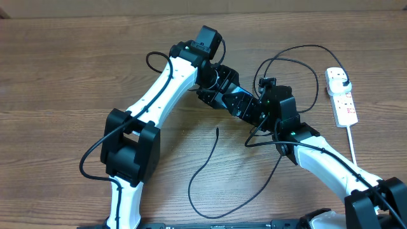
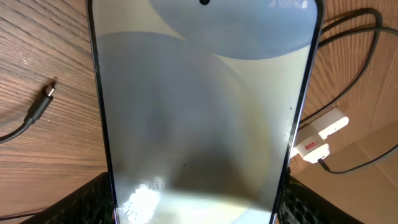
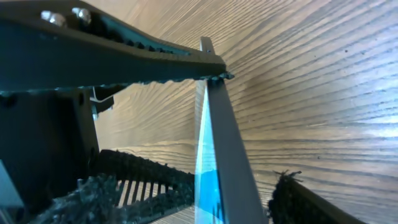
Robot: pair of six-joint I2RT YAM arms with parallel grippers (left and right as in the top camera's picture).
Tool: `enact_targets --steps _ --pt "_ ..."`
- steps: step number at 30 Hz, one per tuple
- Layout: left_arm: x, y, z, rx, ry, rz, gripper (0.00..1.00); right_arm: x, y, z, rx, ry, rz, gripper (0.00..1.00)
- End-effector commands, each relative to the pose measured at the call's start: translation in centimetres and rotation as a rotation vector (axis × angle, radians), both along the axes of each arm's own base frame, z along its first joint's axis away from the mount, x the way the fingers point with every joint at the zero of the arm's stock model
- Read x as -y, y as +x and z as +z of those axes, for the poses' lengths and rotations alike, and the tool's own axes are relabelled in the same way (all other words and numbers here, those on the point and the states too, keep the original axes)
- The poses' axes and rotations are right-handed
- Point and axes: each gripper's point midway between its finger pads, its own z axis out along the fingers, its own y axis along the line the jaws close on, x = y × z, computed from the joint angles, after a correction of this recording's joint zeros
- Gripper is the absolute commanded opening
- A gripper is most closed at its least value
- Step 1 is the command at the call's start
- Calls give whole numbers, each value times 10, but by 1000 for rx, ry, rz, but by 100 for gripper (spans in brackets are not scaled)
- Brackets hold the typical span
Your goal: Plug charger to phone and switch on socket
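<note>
Wood lies bare across the left half and near side of the table [image 1: 63, 76], crossed only by the charger [image 1: 203, 168], thin and black. Its connector tip [image 2: 48, 92] lies loose on the boards near the phone [image 2: 199, 106], on the left arm's side. More loops of the cable crowd close round the right arm and run to the white plug [image 1: 341, 77] seated in the socket [image 1: 344, 105], which sits well off to the right. Both arms meet mid-table. The left gripper [image 2: 196, 202] clamps the phone's lower sides between its ridged pads, holding it clear of the wood. The screen looks pale grey-blue under glare, dark-rimmed, with small white text at one top corner; edge-on from the right wrist it is a bright blue sliver. One toothed finger [image 3: 155, 59] of the right gripper [image 1: 264, 113] touches the phone's end; those jaws are still open.
</note>
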Motion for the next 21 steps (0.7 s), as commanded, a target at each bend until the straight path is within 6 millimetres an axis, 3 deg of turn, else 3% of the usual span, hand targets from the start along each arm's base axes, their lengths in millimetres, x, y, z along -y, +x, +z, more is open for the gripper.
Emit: enact_targets --steps 1,15,21 --pt "8 3 21 28 -45 -1 4 -1 8 9 29 1 -12 75" --pt "16 -3 21 28 -45 -22 4 2 10 8 34 -11 -30 65" --pt "17 -4 21 23 -46 -17 4 2 10 9 34 -12 -32 55"
